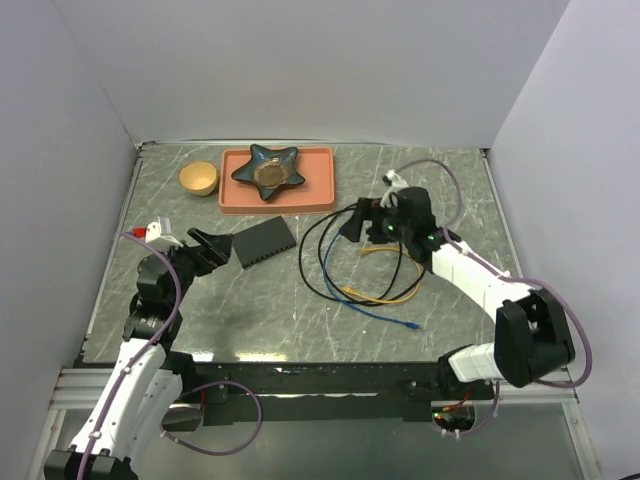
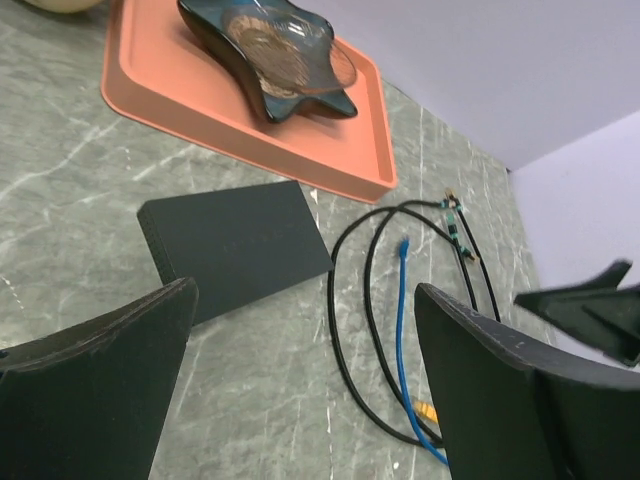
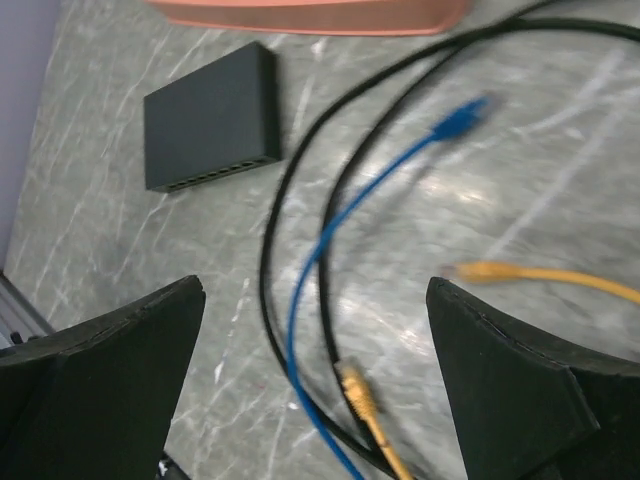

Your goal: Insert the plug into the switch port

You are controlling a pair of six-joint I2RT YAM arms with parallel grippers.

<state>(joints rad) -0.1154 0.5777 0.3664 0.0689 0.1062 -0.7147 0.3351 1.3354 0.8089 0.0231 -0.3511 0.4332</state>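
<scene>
Right, hovering both arms low over the table point(image 1: 250, 310): holding the left gripper point(image 2: 305, 288) spread wide and gripping nothing, holding the right gripper point(image 3: 315, 284) just as wide and equally empty-handed.

Spotting the switch port point(image 1: 265, 241) lying flat, just ahead of the left gripper and near the front edge of the tray point(image 1: 240, 195), touching neither, with its socket row turned toward the arms' side. Finding a blue plug point(image 3: 462, 118) loose on the marble below the right gripper, well apart from the switch port and lying inside the loops of the black cable point(image 2: 333, 300).

Worrying now about the tangle: possibly lifting the wrong lead, or dragging those black loops and the yellow cable point(image 3: 540, 272) along and tugging the plug askew. Worrying too about the light box sliding away under a push unless braced by the left gripper, and about a tilted or upside-down plug jamming on a socket edge.

Counting up: 2 grippers, 1 switch port, 1 blue cable, 1 yellow cable, seemingly 1 black cable, 1 tray, 1 star-shaped dish point(image 1: 267, 168) sitting on it, 1 wooden bowl point(image 1: 198, 178) just beside it.
</scene>
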